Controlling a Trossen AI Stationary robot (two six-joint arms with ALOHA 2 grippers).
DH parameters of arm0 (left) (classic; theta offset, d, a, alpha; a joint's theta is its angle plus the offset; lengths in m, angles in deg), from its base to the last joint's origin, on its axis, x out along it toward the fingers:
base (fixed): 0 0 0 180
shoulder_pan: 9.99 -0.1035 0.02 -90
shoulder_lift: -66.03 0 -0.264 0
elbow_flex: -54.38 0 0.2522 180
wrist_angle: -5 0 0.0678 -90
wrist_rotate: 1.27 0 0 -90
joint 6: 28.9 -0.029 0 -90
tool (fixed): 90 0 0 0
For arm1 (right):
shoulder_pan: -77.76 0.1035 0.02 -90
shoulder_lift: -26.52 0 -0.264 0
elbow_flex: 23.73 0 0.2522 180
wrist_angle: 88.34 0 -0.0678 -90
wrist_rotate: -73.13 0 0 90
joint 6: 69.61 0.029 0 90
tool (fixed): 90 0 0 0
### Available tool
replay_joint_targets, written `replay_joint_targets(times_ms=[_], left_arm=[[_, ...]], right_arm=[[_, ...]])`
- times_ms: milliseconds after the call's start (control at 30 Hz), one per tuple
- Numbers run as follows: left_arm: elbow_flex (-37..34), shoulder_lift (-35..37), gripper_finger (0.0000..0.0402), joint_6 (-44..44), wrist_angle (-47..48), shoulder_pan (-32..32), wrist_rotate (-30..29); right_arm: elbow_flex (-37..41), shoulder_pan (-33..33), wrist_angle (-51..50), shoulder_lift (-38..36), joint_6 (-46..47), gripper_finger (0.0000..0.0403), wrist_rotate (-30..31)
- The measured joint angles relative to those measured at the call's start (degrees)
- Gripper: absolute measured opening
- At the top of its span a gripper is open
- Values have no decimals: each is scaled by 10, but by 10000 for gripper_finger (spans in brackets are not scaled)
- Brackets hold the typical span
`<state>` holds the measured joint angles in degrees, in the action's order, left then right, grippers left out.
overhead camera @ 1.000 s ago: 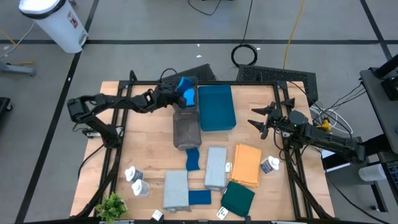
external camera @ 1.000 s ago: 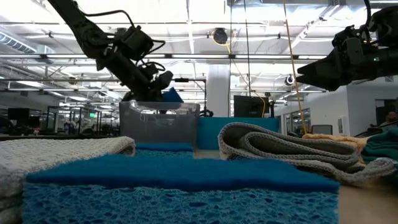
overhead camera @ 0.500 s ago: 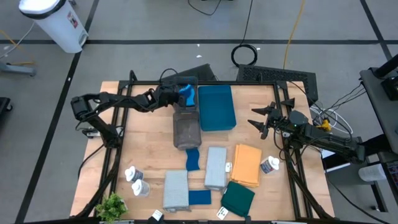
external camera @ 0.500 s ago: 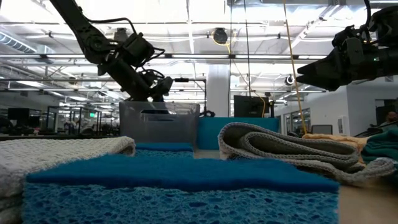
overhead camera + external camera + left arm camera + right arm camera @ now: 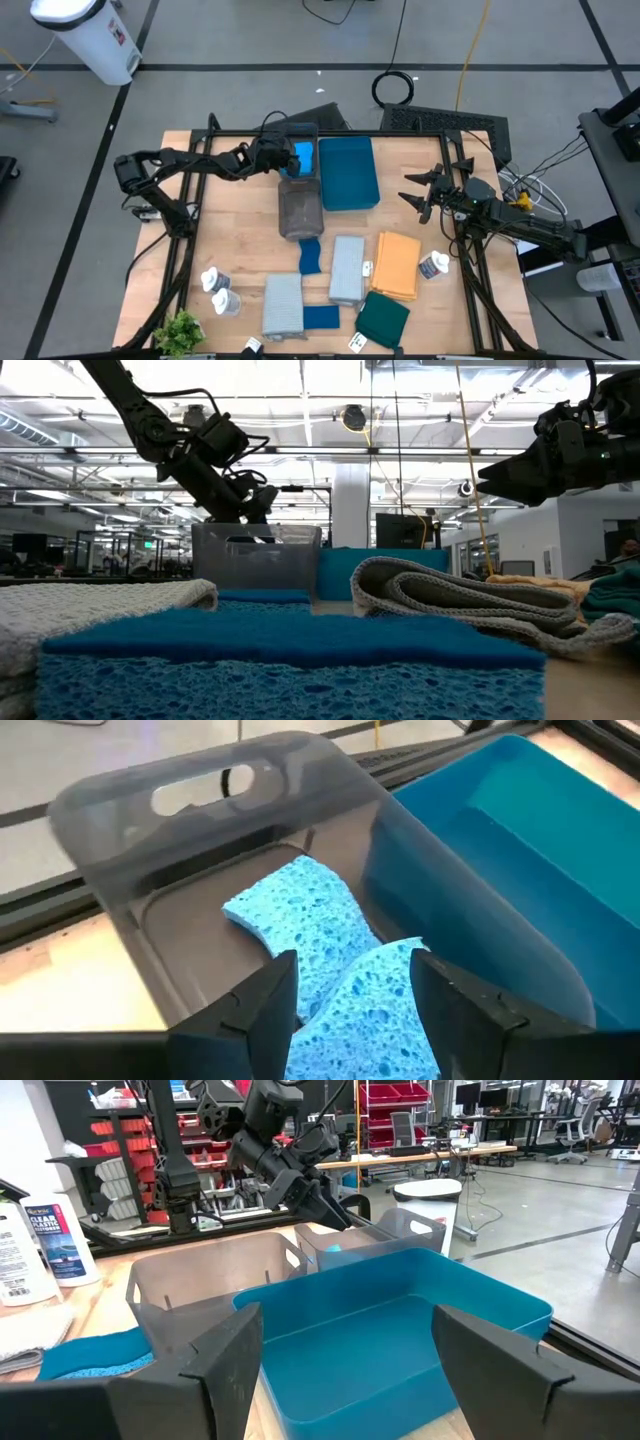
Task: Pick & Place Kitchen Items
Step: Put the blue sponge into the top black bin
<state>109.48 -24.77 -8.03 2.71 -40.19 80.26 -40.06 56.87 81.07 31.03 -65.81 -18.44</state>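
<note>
Wooden table (image 5: 240,240), open workshop behind: cloths, bottles, a sponge lying unsorted. Left gripper (image 5: 350,1010), fingers now parting, is letting a blue sponge (image 5: 375,1020) drop onto another (image 5: 300,915) in the grey tray (image 5: 190,780); one item placed. Right gripper (image 5: 345,1345) is waiting, fingers wide, beside the teal tray (image 5: 347,172).

Two bright-blue porous sponges (image 5: 330,955) lie overlapping just ahead of the left claw (image 5: 345,1010), one between its parted fingers. Far nearer the right claw (image 5: 422,197), folded orange cloth (image 5: 397,264) and grey cloth (image 5: 347,268) lie flat.
</note>
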Motion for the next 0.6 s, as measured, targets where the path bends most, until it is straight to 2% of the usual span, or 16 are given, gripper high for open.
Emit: replay_joint_targets(times_ms=[300, 500, 600], left_arm=[[18, 42, 233, -87, -4, 14, 15], [28, 108, 256, -170, 12, 60, 38], [28, 144, 259, -180, 12, 91, 60]], right_arm=[[0, 0, 0, 0, 0, 263, 0], [0, 0, 0, 0, 0, 263, 0], [0, 0, 0, 0, 0, 263, 0]])
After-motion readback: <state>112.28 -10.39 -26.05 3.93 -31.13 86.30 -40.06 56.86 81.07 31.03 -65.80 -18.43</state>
